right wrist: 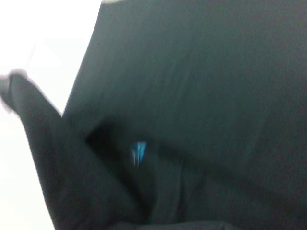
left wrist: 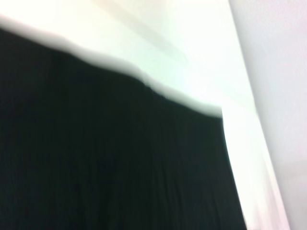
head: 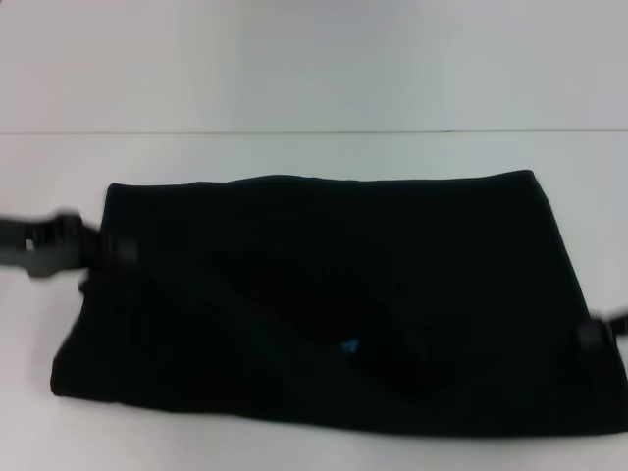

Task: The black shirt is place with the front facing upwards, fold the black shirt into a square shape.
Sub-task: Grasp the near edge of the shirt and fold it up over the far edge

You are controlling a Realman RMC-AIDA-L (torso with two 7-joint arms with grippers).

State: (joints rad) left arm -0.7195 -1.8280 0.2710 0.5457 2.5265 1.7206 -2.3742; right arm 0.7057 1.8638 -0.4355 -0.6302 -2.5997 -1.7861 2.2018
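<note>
- Between my two grippers, the black shirt (head: 324, 294) lies on the white table (head: 294, 157) as a wide, soft, roughly rectangular bundle with rounded folds.
- At the shirt's edge on my left, the left gripper (head: 69, 245) sits blurred against the cloth; I cannot tell whether it grips.
- At the opposite edge, the right gripper (head: 599, 334) barely shows; it grips the shirt.
- Near the right gripper's camera, I see a small blue neck label (right wrist: 139, 152) inside a dark crease of matte fabric.
- Close to the left gripper, the cloth forms a wavy edge against the pale surface.
</note>
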